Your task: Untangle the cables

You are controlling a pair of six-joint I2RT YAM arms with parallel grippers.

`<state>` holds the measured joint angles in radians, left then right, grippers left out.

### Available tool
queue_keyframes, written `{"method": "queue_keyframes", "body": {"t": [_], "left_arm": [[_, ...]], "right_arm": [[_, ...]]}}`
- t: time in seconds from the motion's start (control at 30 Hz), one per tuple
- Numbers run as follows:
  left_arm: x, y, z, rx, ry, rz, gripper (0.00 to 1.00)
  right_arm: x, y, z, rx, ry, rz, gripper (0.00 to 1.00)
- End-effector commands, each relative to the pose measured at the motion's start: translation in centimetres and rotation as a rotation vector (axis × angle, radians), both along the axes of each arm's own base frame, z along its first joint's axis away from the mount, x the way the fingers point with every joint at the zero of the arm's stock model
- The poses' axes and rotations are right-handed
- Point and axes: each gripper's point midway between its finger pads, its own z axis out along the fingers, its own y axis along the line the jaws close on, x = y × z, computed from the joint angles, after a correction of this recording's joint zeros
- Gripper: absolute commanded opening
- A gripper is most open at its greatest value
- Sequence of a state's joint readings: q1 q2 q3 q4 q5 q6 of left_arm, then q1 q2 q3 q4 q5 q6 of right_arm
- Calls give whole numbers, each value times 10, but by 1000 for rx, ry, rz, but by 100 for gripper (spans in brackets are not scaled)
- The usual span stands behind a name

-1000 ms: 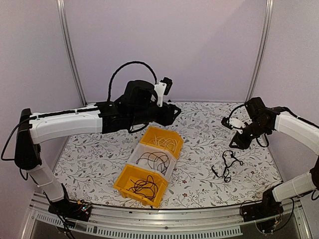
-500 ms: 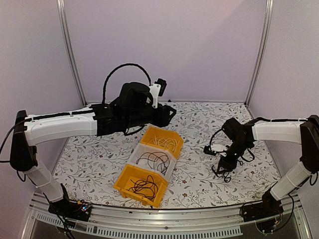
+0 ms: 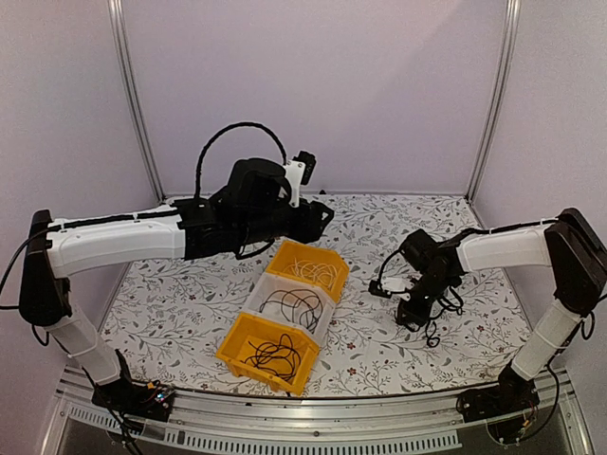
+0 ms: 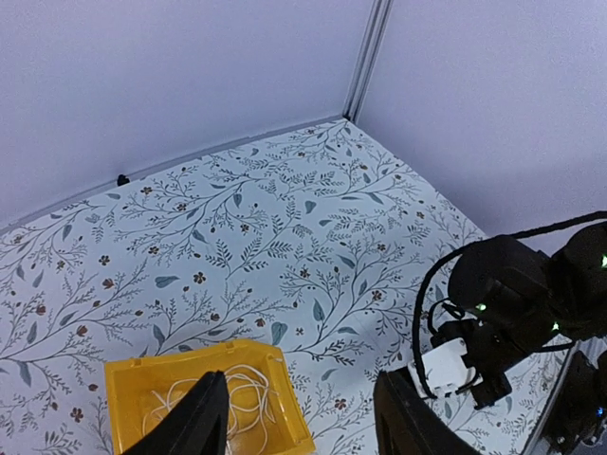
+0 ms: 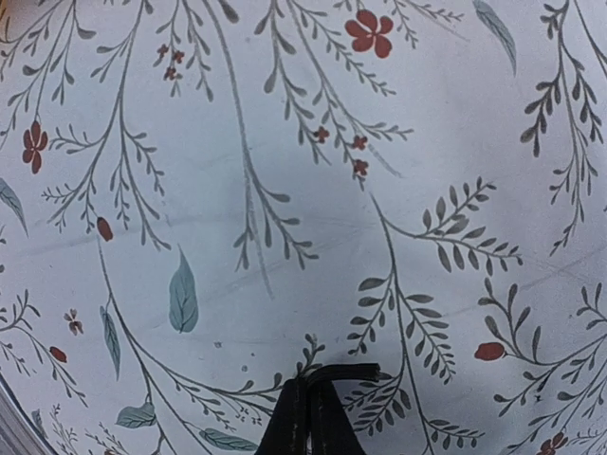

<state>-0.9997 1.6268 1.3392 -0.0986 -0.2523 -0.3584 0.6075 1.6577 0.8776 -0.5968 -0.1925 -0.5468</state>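
My right fingers [image 5: 303,419] are pressed together, with only a thin black cable [image 5: 347,373] showing at their tips. I judge that I am pinching one strand of the loose tangle [image 3: 433,330]. The danger lies right there. The bite is at the very tip, so a quick lift could let the strand slide out. If its loops are knotted with the rest, the whole tangle could rise with it and pull tighter instead of coming apart. Pressing lower would scrape my tips on the flowered bench [image 3: 180,303], which lies close under them.

From above, the tangle lies on the bench just beside my right fingers at their 5 o'clock, partly hidden by them and well apart from the bins.

My left fingers [image 3: 324,212] stand wide apart and hold nothing. They hover above the far yellow bin [image 4: 121,403], which holds pale cables [image 4: 228,389]. Toward 7 o'clock from it sits the white bin [image 3: 254,303] with a black coil [image 3: 292,305]. Beyond that is the near yellow bin [image 3: 248,367] with a black bunch [image 3: 273,355]. If I carry my strand toward 9 o'clock, a trailing end could catch a bin rim or drag the tangle along.
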Motion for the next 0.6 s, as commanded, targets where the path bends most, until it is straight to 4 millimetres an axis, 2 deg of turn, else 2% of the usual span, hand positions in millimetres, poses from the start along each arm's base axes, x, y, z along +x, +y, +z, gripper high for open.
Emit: {"method": "queue_keyframes", "body": {"t": [0.0, 0.07, 0.13, 0.17, 0.23, 0.27, 0.37, 0.47, 0.57], "left_arm": [[-2, 3, 9, 5, -26, 1, 55], [0, 4, 9, 5, -31, 7, 56], [1, 1, 11, -2, -45, -1, 58], [0, -3, 13, -11, -55, -15, 59], [-1, -12, 19, -32, -75, -52, 61], [-2, -21, 29, -67, -105, -82, 62], [-17, -49, 46, -72, -204, -191, 64], [-33, -75, 59, -49, -284, -292, 67], [-43, -94, 64, -51, -332, -360, 68]], "right_arm": [[-3, -23, -35, -157, 1, -66, 0], [10, -17, -14, -127, -54, -73, 0], [23, -4, 27, -46, -116, -51, 0], [31, 3, 54, 7, -160, -41, 0], [45, 20, 124, 145, -243, -18, 0], [49, 25, 157, 213, -280, -12, 0], [52, 33, 234, 352, -362, -1, 0], [51, 39, 288, 439, -415, -10, 0], [51, 45, 328, 515, -431, -32, 0]]}}
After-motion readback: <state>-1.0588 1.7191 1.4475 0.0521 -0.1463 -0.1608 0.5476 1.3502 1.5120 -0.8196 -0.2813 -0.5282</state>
